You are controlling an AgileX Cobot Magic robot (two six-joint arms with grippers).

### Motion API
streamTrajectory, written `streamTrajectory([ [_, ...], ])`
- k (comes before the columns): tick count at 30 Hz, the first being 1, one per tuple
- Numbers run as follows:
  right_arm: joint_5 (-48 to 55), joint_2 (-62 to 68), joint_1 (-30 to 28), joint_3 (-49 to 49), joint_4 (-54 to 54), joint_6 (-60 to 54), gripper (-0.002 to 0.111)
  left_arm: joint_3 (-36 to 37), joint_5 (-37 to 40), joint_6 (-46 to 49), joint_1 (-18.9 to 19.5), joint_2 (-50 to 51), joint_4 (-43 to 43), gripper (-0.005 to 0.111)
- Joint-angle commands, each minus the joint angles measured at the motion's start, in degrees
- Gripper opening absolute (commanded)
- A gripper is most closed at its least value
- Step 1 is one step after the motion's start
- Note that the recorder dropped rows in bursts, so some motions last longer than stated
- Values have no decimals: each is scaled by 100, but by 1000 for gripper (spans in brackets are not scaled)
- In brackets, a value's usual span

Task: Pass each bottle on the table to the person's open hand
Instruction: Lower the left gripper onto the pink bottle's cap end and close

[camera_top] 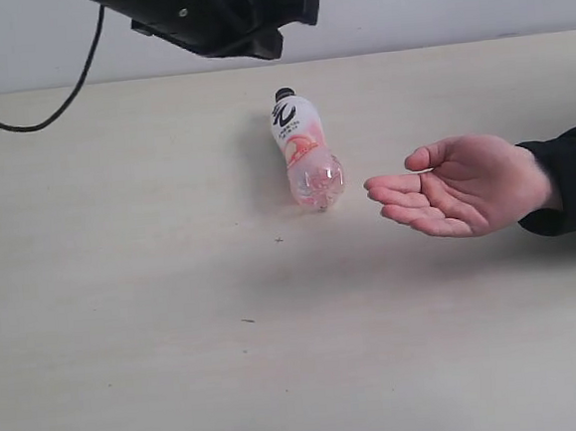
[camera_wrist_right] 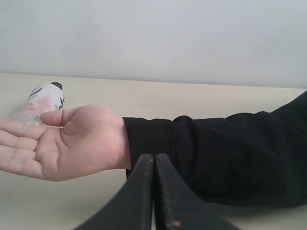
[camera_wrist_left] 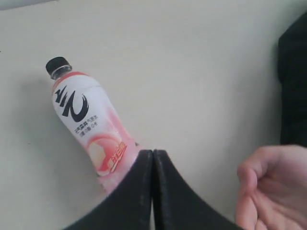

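Note:
One pink bottle (camera_top: 305,151) with a black cap lies on its side on the pale table (camera_top: 124,288), cap toward the far edge. The left wrist view shows the bottle (camera_wrist_left: 91,129) just beyond my left gripper (camera_wrist_left: 153,152), which is shut and empty. In the exterior view the left arm (camera_top: 213,17) hangs high above the bottle. A person's open hand (camera_top: 460,184) rests palm up to the right of the bottle. My right gripper (camera_wrist_right: 154,156) is shut and empty, well above the table, facing the hand (camera_wrist_right: 62,141) and the dark sleeve (camera_wrist_right: 220,158). The bottle (camera_wrist_right: 42,101) peeks out behind the fingers.
A black cable (camera_top: 50,104) loops from the left arm over the table's far left. A few tiny dark specks (camera_top: 247,320) mark the tabletop. A plain light wall (camera_top: 451,3) stands behind the table's far edge.

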Motion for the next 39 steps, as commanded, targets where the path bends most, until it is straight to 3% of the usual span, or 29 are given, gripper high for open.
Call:
streamTrajectory([
  [1,-35,-38,-27,26,-8,-7,0,-515,-244,-757,7,688,-47,5],
  [4,-35,-38,-27,26,-8,-7,0,-613,-501,-1078,7,1067,-215,22],
  [10,-35,-38,-27,26,-8,-7,0,-613,-856,-1159,-3,1566,-513,90],
  [20,-35,-38,-27,26,-8,-7,0,-613,-1210,-1180,-3,1904,-245,88],
  [26,-35,-38,-27,26,-8,-7,0,-613,-1256,-2147,-14,1917,1016,88],
  [39,-35,-38,-27,26,-8,-7,0,-868,-1125,-3889,-218,2307,2782,88],
])
